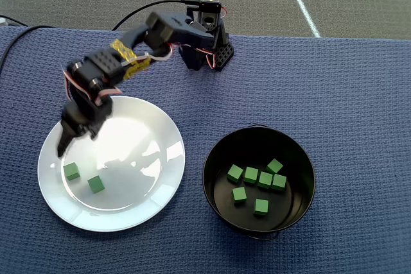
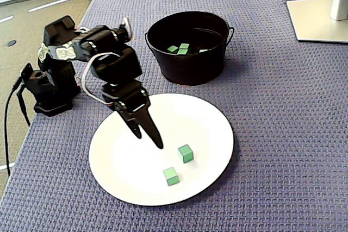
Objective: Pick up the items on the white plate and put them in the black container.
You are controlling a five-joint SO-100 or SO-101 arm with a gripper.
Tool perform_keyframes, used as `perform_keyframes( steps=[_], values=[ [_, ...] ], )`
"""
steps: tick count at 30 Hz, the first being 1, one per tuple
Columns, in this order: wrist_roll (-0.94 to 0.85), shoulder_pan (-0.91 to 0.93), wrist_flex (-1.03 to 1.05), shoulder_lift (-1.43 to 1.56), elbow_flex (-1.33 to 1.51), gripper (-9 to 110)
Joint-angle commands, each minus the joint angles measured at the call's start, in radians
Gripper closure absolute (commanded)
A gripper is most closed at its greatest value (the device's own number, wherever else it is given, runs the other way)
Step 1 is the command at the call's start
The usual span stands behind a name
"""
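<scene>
Two green cubes (image 1: 71, 171) (image 1: 96, 184) are left on the white plate (image 1: 144, 126); seven are seen in the black pot (image 1: 212, 158). Above the plate, the gripper (image 2: 148, 133) is held partly open and empty. The cubes are judged light and rigid, best pinched across opposite flat faces.

Nine green cubes (image 1: 72, 171), one plate (image 1: 154, 126), one pot (image 1: 215, 158).
</scene>
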Motion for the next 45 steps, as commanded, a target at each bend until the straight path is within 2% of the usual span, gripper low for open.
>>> perform_keyframes(
  steps=[1, 10, 20, 38, 45],
  values=[
    [0.051, -0.094, 0.103, -0.063, -0.199, 69],
    [0.08, -0.156, 0.192, -0.215, -0.396, 68],
    [0.021, -0.064, 0.104, -0.347, -0.397, 60],
    [0.021, -0.13, 0.052, -0.403, -0.368, 69],
    [0.029, -0.152, 0.038, -0.408, -0.345, 77]
  ],
)
